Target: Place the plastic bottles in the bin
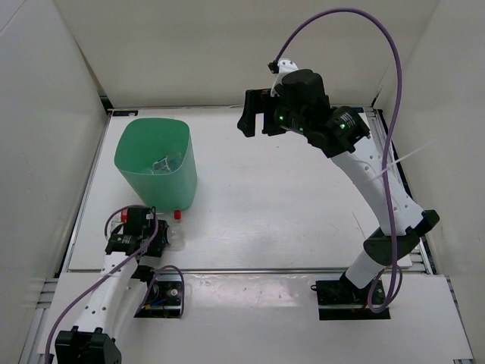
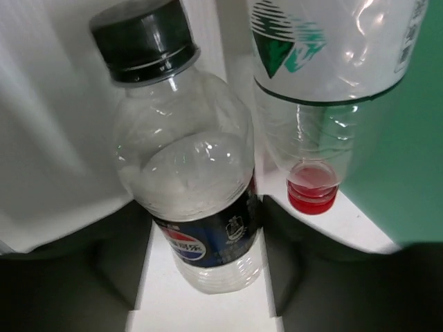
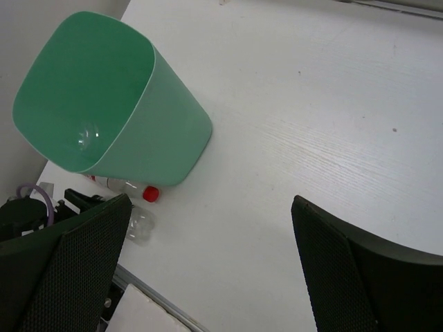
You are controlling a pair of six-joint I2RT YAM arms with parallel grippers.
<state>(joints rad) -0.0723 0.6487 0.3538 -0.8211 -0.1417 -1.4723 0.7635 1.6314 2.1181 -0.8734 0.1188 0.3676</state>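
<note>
A clear plastic bottle with a dark blue label and black cap lies on the table between my left gripper's dark fingers, which touch the label on both sides. In the top view this bottle sticks out to the right of the left gripper, just in front of the bin. A second bottle with a white label and red cap lies against the bin's green wall. At least one clear bottle rests inside the bin. My right gripper hangs open, high over the far table.
White walls enclose the table on the left, back and right. The table's raised metal front edge runs just behind the arm bases. In the right wrist view the bin and the red-capped bottle lie far left of the open right gripper.
</note>
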